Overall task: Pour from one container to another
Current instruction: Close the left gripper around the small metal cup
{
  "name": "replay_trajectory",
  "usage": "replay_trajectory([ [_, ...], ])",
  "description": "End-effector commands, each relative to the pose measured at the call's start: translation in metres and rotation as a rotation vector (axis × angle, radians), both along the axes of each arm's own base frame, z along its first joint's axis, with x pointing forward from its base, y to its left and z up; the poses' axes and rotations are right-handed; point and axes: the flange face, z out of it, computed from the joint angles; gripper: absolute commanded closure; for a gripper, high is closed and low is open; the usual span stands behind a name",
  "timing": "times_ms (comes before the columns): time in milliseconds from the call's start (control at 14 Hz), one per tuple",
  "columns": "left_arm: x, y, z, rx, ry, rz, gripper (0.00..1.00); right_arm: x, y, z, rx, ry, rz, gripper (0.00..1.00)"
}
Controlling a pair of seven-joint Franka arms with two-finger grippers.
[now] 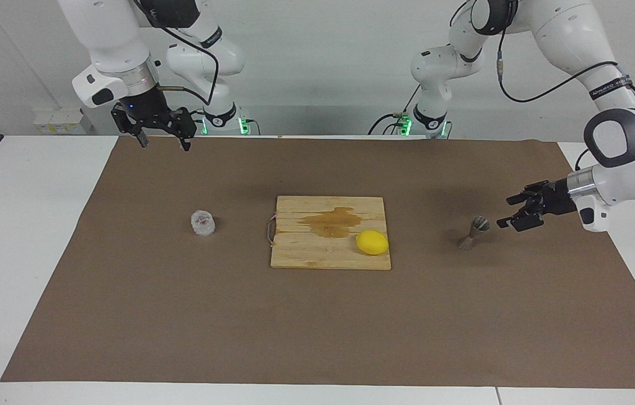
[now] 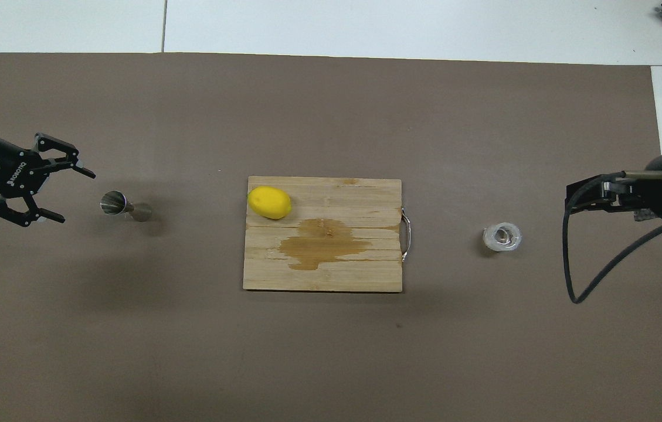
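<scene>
Jigger upright just beside open left end effector.
Glass cup standing apart from open, raised right end effector; contents unclear.

There are two robot arms. There is one glass cup, one shiny metal jigger, one yellow lemon, one wooden board and one brown mat.

Small squat clear faceted glass cup, upright on the brown mat toward the right arm's end; silvery hourglass-shaped metal jigger, upright toward the left arm's end.
</scene>
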Motion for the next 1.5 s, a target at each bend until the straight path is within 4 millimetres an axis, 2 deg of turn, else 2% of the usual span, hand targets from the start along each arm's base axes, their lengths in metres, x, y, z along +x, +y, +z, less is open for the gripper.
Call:
replay_trajectory([
  [0, 0.003, 0.013, -0.014, -0.047, 0.072, 0.095, 0.00, -0.006, -0.003, 0.000, 0.022, 0.004, -0.003, 0.00],
  [142, 0.002, 0.034, -0.033, -0.111, 0.109, 0.151, 0.00, -0.006, -0.003, 0.001, 0.024, 0.003, -0.003, 0.00],
  [285, 0.001, 0.046, -0.050, -0.172, 0.146, 0.191, 0.00, -0.006, -0.003, 0.000, 0.024, 0.004, -0.003, 0.00],
  [570, 0.001, 0.061, -0.090, -0.263, 0.208, 0.259, 0.00, -0.006, -0.003, 0.000, 0.022, 0.004, -0.003, 0.00],
  [854, -0.004, 0.072, -0.116, -0.348, 0.276, 0.319, 0.00, -0.006, -0.003, 0.000, 0.024, 0.004, -0.003, 0.00],
  [1139, -0.012, 0.068, -0.130, -0.434, 0.317, 0.358, 0.00, -0.006, -0.003, 0.000, 0.024, 0.004, -0.003, 0.00],
  [1424, -0.014, 0.062, -0.158, -0.507, 0.373, 0.397, 0.00, -0.006, -0.003, 0.000, 0.024, 0.004, -0.003, 0.00],
])
